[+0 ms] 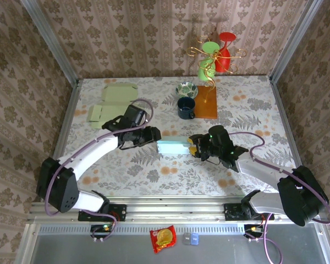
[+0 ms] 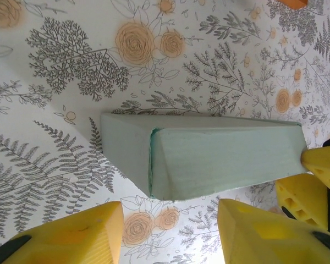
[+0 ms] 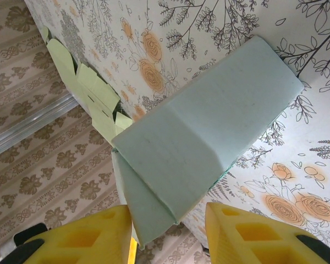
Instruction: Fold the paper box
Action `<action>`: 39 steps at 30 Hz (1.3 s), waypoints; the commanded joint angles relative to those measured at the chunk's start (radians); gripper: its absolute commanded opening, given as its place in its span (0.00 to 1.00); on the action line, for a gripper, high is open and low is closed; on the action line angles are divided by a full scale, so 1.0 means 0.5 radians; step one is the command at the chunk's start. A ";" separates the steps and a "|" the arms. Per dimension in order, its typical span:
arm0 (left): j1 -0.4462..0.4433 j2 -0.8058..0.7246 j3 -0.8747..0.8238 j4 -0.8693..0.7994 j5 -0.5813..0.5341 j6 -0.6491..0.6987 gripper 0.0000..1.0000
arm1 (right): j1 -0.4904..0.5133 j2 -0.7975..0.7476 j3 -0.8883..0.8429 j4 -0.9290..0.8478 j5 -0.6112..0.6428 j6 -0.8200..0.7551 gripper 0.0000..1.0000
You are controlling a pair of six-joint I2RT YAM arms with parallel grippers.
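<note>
One pale blue box (image 1: 173, 147) is held mid-frame above the tabletop (image 1: 170, 179). The right end effector (image 1: 193, 147) pinches its right-hand end, probably steadying it. The left end effector (image 1: 153, 135), fingers parted and empty, hovers beside the opposite end, seemingly ready to press flaps.

Your right gripper (image 1: 193, 147) holds a pale blue folded paper box (image 1: 173, 147) above the floral table (image 1: 154, 173); left gripper (image 1: 155, 137) just beside.

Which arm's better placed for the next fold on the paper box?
Likely left. Left jaws are open and free beside the left end of the paper box; the right jaws clamp the other end, steadying it.
</note>
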 commanded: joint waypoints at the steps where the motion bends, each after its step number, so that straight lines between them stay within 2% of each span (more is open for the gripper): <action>1: 0.041 0.028 -0.035 0.090 0.093 -0.068 0.48 | -0.002 0.060 -0.047 -0.202 0.011 -0.032 0.41; 22: 0.055 0.087 -0.320 0.219 0.075 -0.020 0.32 | -0.017 0.053 -0.018 -0.373 -0.001 -0.099 0.42; 32: 0.043 0.074 -0.373 0.241 0.059 -0.009 0.29 | 0.007 -0.096 0.342 -0.778 0.123 -0.326 0.42; 39: 0.022 0.087 -0.358 0.255 0.054 -0.013 0.28 | 0.026 0.030 0.296 -0.611 0.081 -0.211 0.42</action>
